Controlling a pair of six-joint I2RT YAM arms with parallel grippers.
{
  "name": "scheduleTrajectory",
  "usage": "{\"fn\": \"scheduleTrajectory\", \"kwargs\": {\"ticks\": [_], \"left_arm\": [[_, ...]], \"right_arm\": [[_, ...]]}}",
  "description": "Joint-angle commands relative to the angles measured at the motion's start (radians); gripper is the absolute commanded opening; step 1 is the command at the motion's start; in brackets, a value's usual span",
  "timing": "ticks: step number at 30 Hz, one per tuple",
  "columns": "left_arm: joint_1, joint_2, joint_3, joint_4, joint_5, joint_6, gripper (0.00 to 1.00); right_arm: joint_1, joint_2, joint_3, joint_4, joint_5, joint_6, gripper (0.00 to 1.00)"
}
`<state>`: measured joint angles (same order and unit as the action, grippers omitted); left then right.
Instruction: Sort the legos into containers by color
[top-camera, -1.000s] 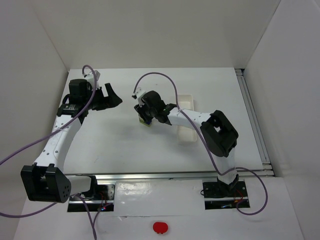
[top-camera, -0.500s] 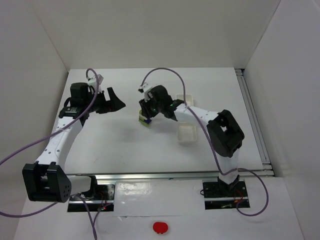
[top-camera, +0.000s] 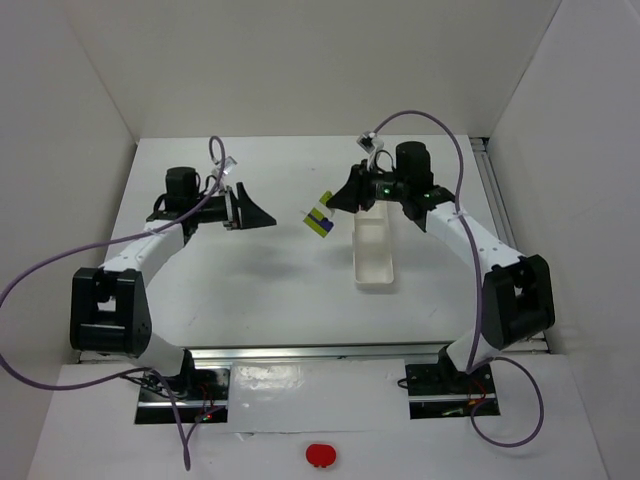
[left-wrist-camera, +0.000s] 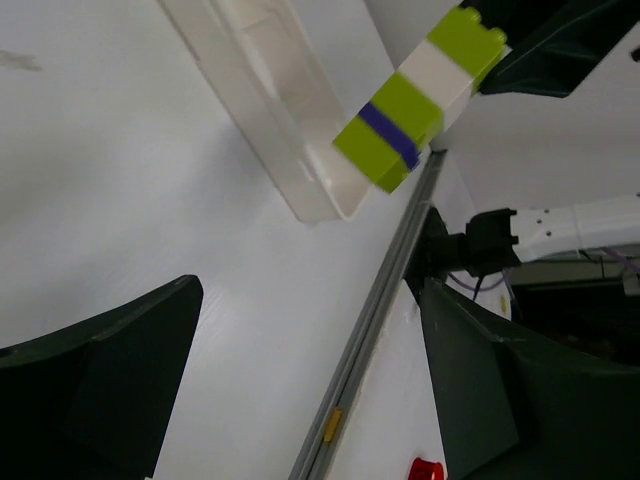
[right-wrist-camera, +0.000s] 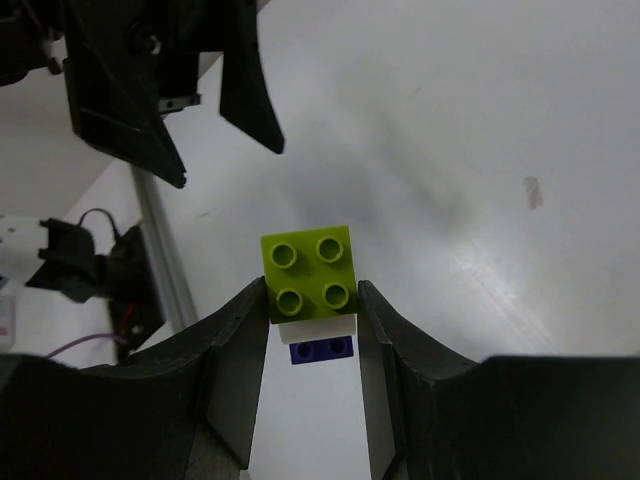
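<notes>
The overhead view is bright and evenly lit from above, the white table (top-camera: 250, 290) and walls nearly washed out, with only faint, soft shadows under the arms and a glossy reflecting band toward 6 o'clock. In the left wrist view the lego stack (left-wrist-camera: 420, 95) at 1 o'clock is fairly sharp, while the fingers of the left gripper (left-wrist-camera: 310, 288) at 7 and 4 o'clock are dark, underexposed and soft. In the right wrist view the stack is crisp at centre, the right gripper (right-wrist-camera: 310, 290) blurs from 7 to 5 o'clock, and a pale sheen lies on the table toward 3 o'clock.
</notes>
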<state>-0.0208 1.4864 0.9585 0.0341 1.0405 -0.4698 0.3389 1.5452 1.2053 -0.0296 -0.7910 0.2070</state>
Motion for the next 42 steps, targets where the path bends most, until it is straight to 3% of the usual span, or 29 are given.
{"fn": "scheduleTrajectory", "kwargs": {"ticks": [1, 9, 12, 19, 25, 28, 30, 33, 34, 42], "left_arm": [[-0.074, 0.031, 0.089, 0.098, 0.124, 0.025, 1.00], [-0.201, 0.071, 0.152, 0.015, 0.173, 0.160, 1.00], [-0.246, 0.080, 0.201, -0.068, 0.112, 0.250, 1.00], [-0.278, 0.101, 0.201, -0.002, 0.147, 0.220, 1.00], [-0.330, 0.153, 0.250, -0.048, 0.119, 0.244, 0.98], [-0.341, 0.179, 0.261, -0.039, 0.145, 0.223, 0.85], [-0.350, 0.189, 0.270, -0.039, 0.145, 0.223, 0.59], [-0.350, 0.209, 0.315, -0.106, 0.145, 0.253, 0.10], [-0.338, 0.225, 0.315, -0.132, 0.145, 0.263, 0.00], [-0.281, 0.199, 0.252, -0.099, 0.089, 0.218, 0.00]], "right_arm": [[-0.008, -0.059, -0.052, 0.074, -0.174, 0.098, 0.26], [-0.020, -0.082, -0.061, 0.062, -0.283, 0.156, 0.26], [-0.020, -0.082, -0.070, 0.073, -0.303, 0.175, 0.26], [0.000, -0.045, -0.050, 0.054, -0.312, 0.166, 0.26], [0.023, -0.025, -0.041, 0.054, -0.292, 0.166, 0.26], [0.034, -0.004, -0.030, 0.042, -0.283, 0.166, 0.26], [0.043, 0.006, -0.020, 0.030, -0.255, 0.157, 0.26], [0.043, 0.006, -0.010, 0.010, -0.202, 0.147, 0.26], [0.043, -0.003, -0.010, -0.015, -0.180, 0.138, 0.26], [-0.090, -0.095, -0.010, -0.015, 0.246, 0.212, 0.26]]}}
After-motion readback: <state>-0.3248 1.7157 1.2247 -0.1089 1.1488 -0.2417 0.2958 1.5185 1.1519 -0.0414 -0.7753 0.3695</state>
